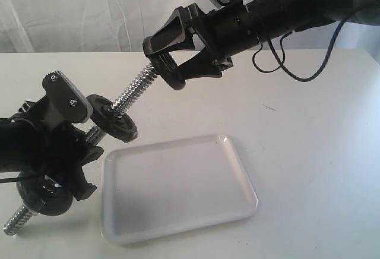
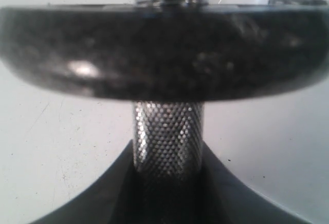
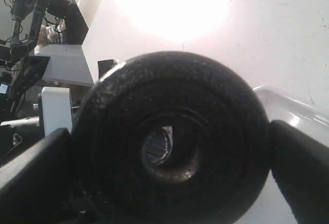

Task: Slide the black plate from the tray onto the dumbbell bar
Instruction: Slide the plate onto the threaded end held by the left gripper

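The right gripper (image 1: 165, 63) is closed on the rim of the black plate (image 1: 174, 76), which sits between its fingers, raised off the bench (image 1: 314, 140). The upper threaded end of the dumbbell bar (image 1: 133, 92) meets the plate's centre hole; how far it has entered cannot be told. The left gripper (image 1: 76, 143) clamps the tilted bar's knurled middle, with a second disc (image 1: 113, 119) just beyond its fingers and a third disc (image 1: 44, 196) behind them. The tray (image 1: 237, 176) lies on the bench below the right gripper.
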### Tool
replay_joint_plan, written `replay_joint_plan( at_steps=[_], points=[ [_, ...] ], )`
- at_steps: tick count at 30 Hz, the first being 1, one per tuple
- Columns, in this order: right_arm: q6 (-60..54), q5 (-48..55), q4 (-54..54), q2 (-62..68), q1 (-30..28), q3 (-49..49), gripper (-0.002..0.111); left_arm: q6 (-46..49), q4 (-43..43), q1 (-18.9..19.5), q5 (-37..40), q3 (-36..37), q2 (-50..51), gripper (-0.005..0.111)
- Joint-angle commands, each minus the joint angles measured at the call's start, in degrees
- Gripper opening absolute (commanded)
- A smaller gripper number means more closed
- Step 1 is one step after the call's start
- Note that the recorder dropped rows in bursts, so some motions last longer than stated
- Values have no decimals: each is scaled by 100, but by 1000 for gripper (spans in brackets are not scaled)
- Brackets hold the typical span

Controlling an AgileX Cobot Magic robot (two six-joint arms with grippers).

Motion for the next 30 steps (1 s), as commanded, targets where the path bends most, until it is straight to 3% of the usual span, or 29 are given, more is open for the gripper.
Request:
replay_joint_plan(
  at_steps=[1, 14, 30],
  points=[
    [-100, 65, 430, -88, -1, -50, 0, -54, -151, -1, -153, -189, -299, 0],
    [-100, 65, 430, -88, 328, -50, 0, -54, -151, -1, -153, -189, -299, 0],
    [-103, 65, 430, -334, 339, -50, 0, -43, -106, -1, -476, -189, -301, 0]
  ],
)
